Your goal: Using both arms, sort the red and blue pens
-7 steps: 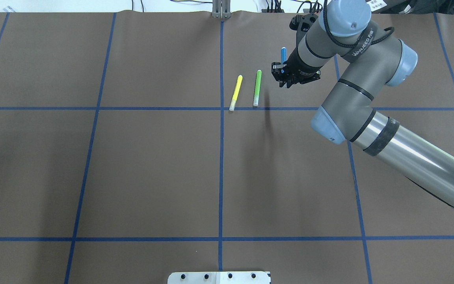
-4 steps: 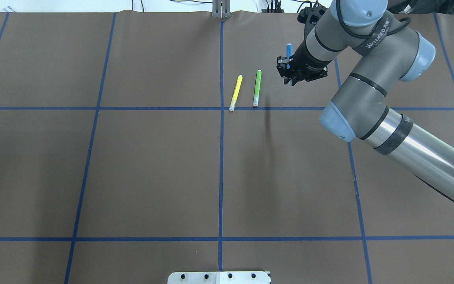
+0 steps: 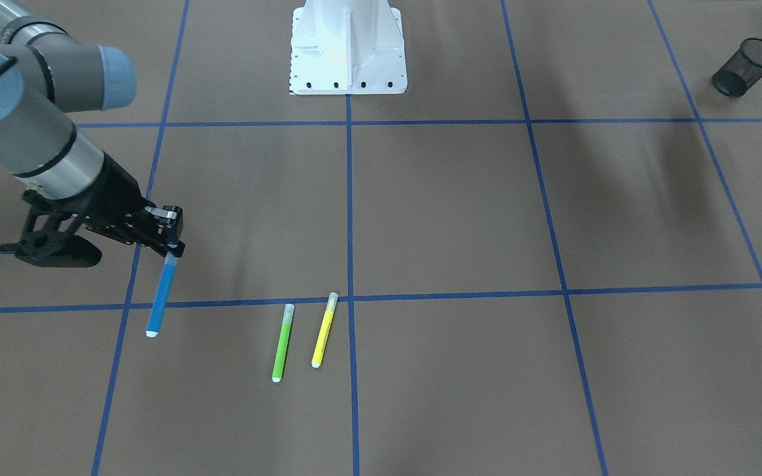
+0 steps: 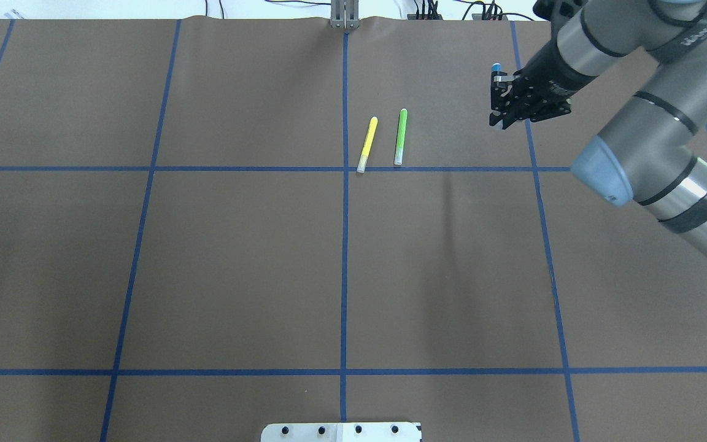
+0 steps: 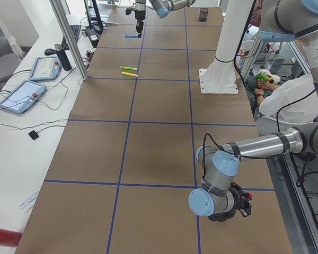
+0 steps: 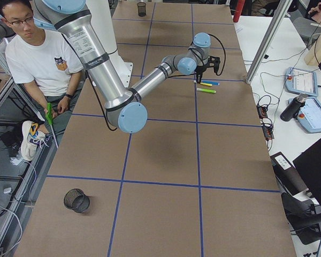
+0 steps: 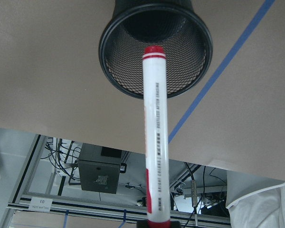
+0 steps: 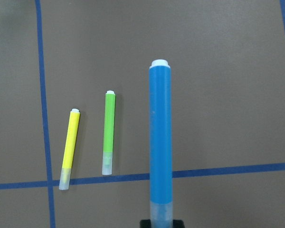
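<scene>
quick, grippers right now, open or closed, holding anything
left gripper: closed, holding the red pen
right gripper: closed, holding the blue pen

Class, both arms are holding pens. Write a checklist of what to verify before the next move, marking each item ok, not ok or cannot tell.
1. Right gripper shut on blue pen: ok.
2. Blue pen apart from green marker and yellow marker: ok.
3. Red pen gripped, its end over the cup mouth: ok.
4. Second cup standing: ok.
5. Person out of the arms' sweep: cannot tell.
</scene>
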Tool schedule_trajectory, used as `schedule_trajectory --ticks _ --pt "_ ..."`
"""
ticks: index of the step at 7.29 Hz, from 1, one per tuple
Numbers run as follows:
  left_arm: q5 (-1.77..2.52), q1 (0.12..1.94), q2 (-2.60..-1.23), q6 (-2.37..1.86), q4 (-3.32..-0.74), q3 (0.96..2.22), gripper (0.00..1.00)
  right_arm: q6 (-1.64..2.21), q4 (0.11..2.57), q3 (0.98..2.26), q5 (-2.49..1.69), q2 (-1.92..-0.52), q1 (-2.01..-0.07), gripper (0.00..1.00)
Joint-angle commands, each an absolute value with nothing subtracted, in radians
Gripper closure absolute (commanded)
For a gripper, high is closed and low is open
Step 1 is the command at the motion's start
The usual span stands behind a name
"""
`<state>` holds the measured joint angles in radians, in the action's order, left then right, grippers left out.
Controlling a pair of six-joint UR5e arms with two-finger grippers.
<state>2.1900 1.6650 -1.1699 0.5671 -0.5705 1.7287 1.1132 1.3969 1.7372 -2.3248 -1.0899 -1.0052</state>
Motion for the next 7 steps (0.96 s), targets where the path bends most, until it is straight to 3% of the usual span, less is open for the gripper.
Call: schedule_trajectory --ticks 1,6,7 --pt "2.198 1.664 -1.177 0.568 -0.575 1.671 1.00 1.098 1.402 1.810 -2.427 -1.178 -1.098 1.00" --pt "2.258 1.660 -1.204 0.558 -0.575 1.634 1.00 1.071 1.402 1.985 -2.430 -1.396 -1.147 1.00" --pt "2.269 1.660 -1.206 0.561 -0.581 1.620 0.95 1.030 1.402 1.994 -2.431 -1.437 -1.175 1.00"
